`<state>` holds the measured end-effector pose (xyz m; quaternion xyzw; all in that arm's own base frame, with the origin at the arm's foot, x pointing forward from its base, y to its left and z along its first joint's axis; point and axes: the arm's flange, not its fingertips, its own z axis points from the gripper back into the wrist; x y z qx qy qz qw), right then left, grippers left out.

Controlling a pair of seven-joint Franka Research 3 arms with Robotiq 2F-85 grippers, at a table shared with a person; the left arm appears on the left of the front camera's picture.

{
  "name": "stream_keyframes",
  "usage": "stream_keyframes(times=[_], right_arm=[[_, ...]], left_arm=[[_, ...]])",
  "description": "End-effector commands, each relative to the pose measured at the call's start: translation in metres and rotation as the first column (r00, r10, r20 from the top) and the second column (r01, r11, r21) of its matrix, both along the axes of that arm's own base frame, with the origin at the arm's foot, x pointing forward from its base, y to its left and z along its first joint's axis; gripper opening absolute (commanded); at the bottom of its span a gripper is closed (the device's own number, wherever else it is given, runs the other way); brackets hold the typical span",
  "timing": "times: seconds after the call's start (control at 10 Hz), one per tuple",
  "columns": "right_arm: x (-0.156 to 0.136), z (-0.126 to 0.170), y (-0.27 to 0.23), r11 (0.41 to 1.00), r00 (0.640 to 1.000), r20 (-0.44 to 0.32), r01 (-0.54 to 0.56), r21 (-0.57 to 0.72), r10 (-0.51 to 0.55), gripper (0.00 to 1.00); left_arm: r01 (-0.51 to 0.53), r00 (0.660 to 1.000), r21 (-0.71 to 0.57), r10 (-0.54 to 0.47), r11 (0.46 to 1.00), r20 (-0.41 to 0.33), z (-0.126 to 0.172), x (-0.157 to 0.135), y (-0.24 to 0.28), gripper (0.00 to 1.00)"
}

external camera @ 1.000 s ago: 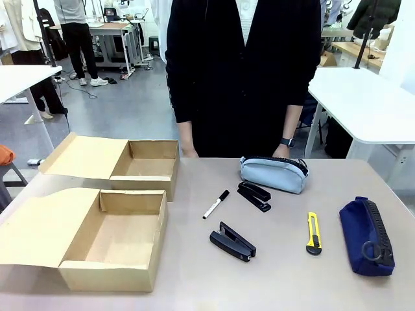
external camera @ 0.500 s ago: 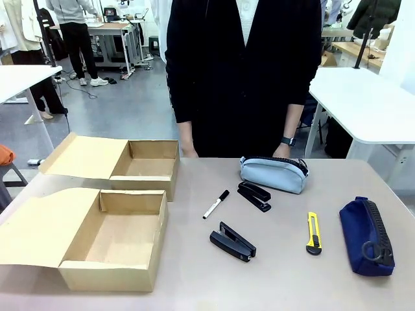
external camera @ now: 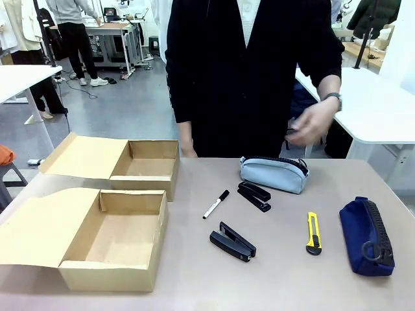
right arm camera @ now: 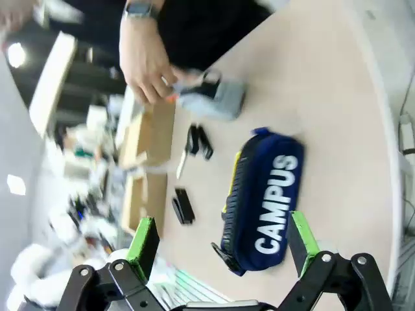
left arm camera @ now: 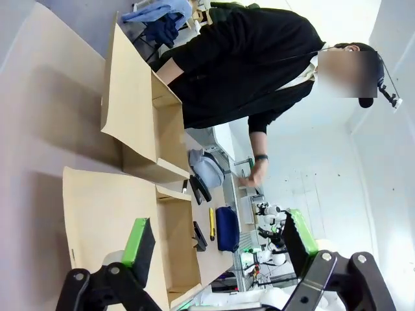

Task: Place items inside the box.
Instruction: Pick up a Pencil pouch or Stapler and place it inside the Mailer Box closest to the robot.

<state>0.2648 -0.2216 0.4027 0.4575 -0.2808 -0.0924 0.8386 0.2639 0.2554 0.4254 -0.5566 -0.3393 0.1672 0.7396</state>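
Across the beige table [external camera: 292,282] we read from the left. The box [external camera: 110,275] sits at the near left corner, its wide flap lid laid open to the left and nothing inside. Just behind it stands the smaller box [external camera: 139,183], open the same way. Near mid-table lie the white marker [external camera: 216,203], the near stapler [external camera: 233,241] and the far stapler [external camera: 253,196], which is just in front of the grey pouch [external camera: 272,175]. Farther right we see the yellow utility knife [external camera: 314,232], then a navy pouch [external camera: 366,236] by the right edge. All lie outside the box.

Above the grey pouch the person's hand [external camera: 312,123] hangs in the air, blurred. We cannot tell whether it pinches anything.

Our left gripper [left arm camera: 217,223] has its fingers spread wide with nothing between them. Our right gripper [right arm camera: 224,223] is likewise spread and bare, the navy pouch well beyond it.
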Motion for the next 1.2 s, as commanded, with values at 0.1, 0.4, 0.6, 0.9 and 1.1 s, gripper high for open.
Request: stream_keyframes(times=[0.1, 0.4, 0.6, 0.9, 1.1], right_arm=[[0.037, 0.012, -0.002, 0.995, 0.994, 0.051, -0.094, -0.015, 0.095, 1.0], [-0.055, -0.039, -0.092, 0.985, 0.99, 0.099, 0.082, 0.153, -0.098, 1.0], [-0.044, -0.023, -0.063, 0.993, 0.997, 0.022, 0.067, 0.094, -0.069, 1.0], [-0.044, -0.023, -0.063, 0.993, 0.997, 0.022, 0.067, 0.094, -0.069, 1.0], [-0.044, -0.023, -0.063, 0.993, 0.997, 0.022, 0.067, 0.094, -0.069, 1.0]], left_arm=[[-0.001, 0.999, -0.005, 0.001, 1.0, 0.036, 0.0, 0.002, 0.0, 1.0], [-0.001, 0.999, -0.005, 0.001, 1.0, 0.036, 0.0, 0.002, 0.0, 1.0], [-0.001, 0.999, -0.005, 0.001, 1.0, 0.036, 0.0, 0.002, 0.0, 1.0], [-0.001, 0.999, -0.005, 0.001, 1.0, 0.036, 0.0, 0.002, 0.0, 1.0], [-0.001, 0.999, -0.005, 0.001, 1.0, 0.036, 0.0, 0.002, 0.0, 1.0]])
